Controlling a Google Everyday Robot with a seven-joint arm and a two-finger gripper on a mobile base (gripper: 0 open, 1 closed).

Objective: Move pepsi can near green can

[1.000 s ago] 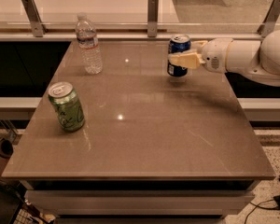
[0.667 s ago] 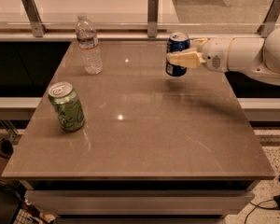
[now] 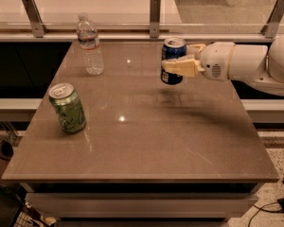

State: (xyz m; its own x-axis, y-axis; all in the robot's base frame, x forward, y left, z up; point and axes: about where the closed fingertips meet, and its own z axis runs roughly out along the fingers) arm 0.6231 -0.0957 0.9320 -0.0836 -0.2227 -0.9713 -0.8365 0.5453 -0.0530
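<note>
The pepsi can [image 3: 172, 51], dark blue with a silver top, hangs upright a little above the table at the back right, its shadow on the surface below. My gripper [image 3: 180, 60] reaches in from the right on a white arm and is shut on the can, one pale finger across its front and one behind. The green can [image 3: 67, 108], light green with a silver top, stands upright near the table's left edge, well apart from the pepsi can.
A clear plastic water bottle [image 3: 90, 45] stands at the back left of the grey-brown table [image 3: 146, 141]. A rail with metal posts [image 3: 155, 15] runs along the far edge. The table's front and side edges drop to the floor.
My gripper has carried the pepsi can a little to the left and lifted it slightly off the table. The green can and bottle have not moved.
</note>
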